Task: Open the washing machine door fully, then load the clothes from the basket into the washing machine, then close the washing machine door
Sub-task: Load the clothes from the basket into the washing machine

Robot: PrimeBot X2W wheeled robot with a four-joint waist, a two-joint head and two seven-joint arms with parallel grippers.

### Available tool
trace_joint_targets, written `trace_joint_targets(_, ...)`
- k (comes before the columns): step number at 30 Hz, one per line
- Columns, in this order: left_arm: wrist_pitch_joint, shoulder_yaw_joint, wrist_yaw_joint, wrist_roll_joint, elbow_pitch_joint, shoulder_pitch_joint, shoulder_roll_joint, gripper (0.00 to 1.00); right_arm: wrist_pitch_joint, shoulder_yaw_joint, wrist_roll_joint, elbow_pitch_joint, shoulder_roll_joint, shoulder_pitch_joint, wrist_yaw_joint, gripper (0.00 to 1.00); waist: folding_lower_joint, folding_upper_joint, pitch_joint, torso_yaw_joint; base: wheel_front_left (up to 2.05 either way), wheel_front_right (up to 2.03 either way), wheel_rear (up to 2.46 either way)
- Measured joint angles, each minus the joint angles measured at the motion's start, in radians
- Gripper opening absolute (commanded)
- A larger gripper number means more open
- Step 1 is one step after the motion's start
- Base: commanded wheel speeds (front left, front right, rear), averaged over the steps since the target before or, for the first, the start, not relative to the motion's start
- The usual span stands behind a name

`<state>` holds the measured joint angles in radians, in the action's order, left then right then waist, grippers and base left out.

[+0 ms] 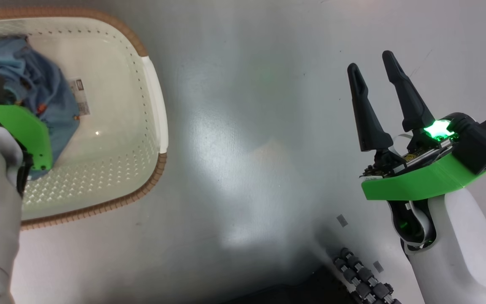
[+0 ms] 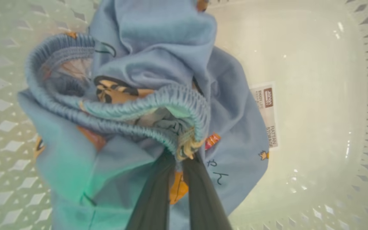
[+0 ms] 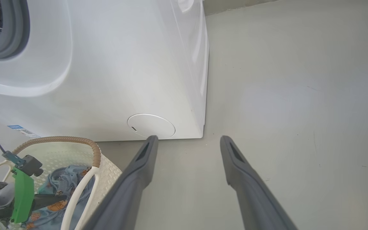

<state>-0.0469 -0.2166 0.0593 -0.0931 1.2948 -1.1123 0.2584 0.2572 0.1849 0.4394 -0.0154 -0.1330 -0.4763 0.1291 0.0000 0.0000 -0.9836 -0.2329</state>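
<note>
Left gripper [image 2: 184, 156]: fingers drawn nearly together, pinching a fold of the clothes [image 2: 158, 64] just below the ribbed waistband. Bundle crumpled; waistband opening faced the wrist camera, and the bundle's long axis ran on from the fingertips, roughly in line with the fingers. Clothes lay inside the basket [image 2: 331, 64], toward its left wall in the head view, one edge overlapping the paper label [image 2: 267, 115] on the basket floor.

Right gripper [image 1: 370, 61]: fingers spread wide, nothing between them, held over bare floor [image 1: 247, 169] well apart from the basket's brown rim.

Farther on, the washing machine [image 3: 107, 64] stood just behind the basket, round flap [image 3: 151, 125] low on its front, grey gasket [image 3: 18, 32] at the upper left of the right wrist view.
</note>
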Motion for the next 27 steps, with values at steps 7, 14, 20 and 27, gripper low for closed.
trace_joint_targets(7, 0.081, -0.006, 0.017, -0.022, 0.0, 0.007, -0.012, 0.0, 0.0, 0.002, 0.0, -0.006, 0.002, 0.0, 0.0, 1.0, 0.0, 0.0001, 0.033, 0.005, 0.0, 0.0, 0.0)
trace_joint_targets(14, 0.18, -0.01, 0.043, -0.042, 0.0, 0.041, -0.026, 0.0, 0.0, 0.004, 0.0, -0.018, 0.002, 0.0, 0.0, 1.0, 0.0, 0.0, 0.081, 0.014, 0.0, 0.0, 0.0)
trace_joint_targets(20, 0.262, -0.011, 0.056, -0.072, -0.005, 0.094, -0.039, 0.0, 0.0, 0.005, 0.002, -0.026, 0.002, 0.0, 0.0, 1.0, 0.0, 0.0, 0.134, 0.022, 0.0, 0.0, 0.0)
trace_joint_targets(27, 0.295, 0.001, 0.068, -0.125, -0.08, 0.158, -0.043, 0.0, 0.0, 0.004, 0.003, -0.036, -0.001, 0.006, 0.0, 1.0, 0.0, 0.0, 0.202, 0.042, 0.0, 0.0, 0.0)
